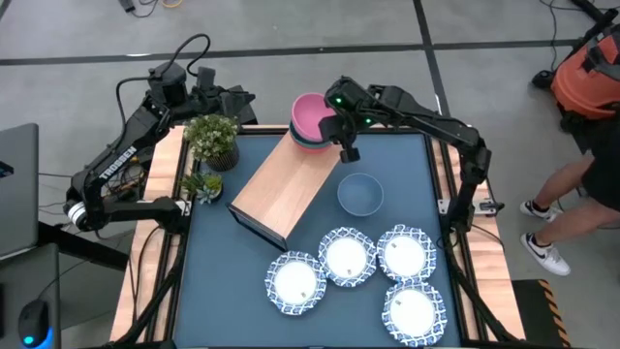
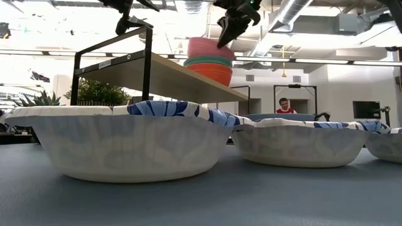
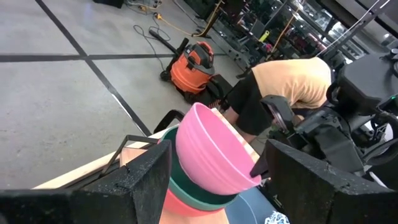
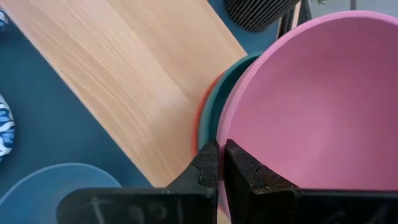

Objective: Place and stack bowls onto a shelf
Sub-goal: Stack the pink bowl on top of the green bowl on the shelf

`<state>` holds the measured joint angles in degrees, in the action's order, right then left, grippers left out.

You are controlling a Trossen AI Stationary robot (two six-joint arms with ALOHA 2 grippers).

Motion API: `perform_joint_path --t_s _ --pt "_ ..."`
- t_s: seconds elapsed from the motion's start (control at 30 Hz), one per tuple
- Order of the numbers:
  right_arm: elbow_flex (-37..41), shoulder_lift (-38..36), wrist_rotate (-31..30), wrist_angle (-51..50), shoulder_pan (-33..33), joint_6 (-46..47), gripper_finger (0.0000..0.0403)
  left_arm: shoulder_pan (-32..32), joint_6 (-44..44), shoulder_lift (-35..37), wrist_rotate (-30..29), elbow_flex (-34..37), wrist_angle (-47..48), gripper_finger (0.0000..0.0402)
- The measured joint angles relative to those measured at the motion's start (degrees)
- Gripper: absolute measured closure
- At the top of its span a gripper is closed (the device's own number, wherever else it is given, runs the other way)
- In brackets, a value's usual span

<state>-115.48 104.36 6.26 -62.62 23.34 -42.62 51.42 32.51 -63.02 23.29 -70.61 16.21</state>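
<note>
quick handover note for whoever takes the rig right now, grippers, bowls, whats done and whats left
Right gripper: jaws shut, holding the pink bowl by its rim.
Left gripper: open, waiting at the shelf's far end.
Done: green and red bowl stacked on the shelf, pink one still held over them.
Left: light blue bowl and four white patterned bowls, all on the table.
</note>
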Motion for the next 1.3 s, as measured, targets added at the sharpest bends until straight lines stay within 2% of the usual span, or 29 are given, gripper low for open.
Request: perform_joint_path --t_s 0.2,0.5,0.73,0.93,1.07,1.2,1.3 --pt "0.0 0.0 -0.02 0.52 0.06 0.14 0.033 0.0 -0.15 0.0 0.02 0.0 0.0 0.0159" --pt "0.0 -0.13 -1.33 2.48 0.53 0.33 0.032 0.0 -0.39 0.0 0.02 0.0 0.0 0.0159" --pt "0.02 -4.3 -3.23 5.7 -1.18 2.95 0.0327 -0.01 -0.39 0.0 0.02 0.0 0.0 0.0159" --pt "0.46 -2.58 -9.43 13.55 -2.52 6.57 0.036 -0.01 -0.41 0.0 -0.54 0.0 0.0 0.0159" --pt "0.96 -0.78 -9.59 11.76 -2.87 6.62 0.0384 0.0 -0.37 0.0 -0.68 0.0 0.12 0.0159" --pt "2.64 -0.05 -10.38 10.57 -2.9 7.63 0.0384 0.0 -0.39 0.0 -0.72 0.0 1.56 0.0159" --pt "3.52 -0.16 -10.94 11.04 -3.05 7.88 0.0367 -0.02 -0.39 0.0 -0.75 0.0 1.62 0.0159"
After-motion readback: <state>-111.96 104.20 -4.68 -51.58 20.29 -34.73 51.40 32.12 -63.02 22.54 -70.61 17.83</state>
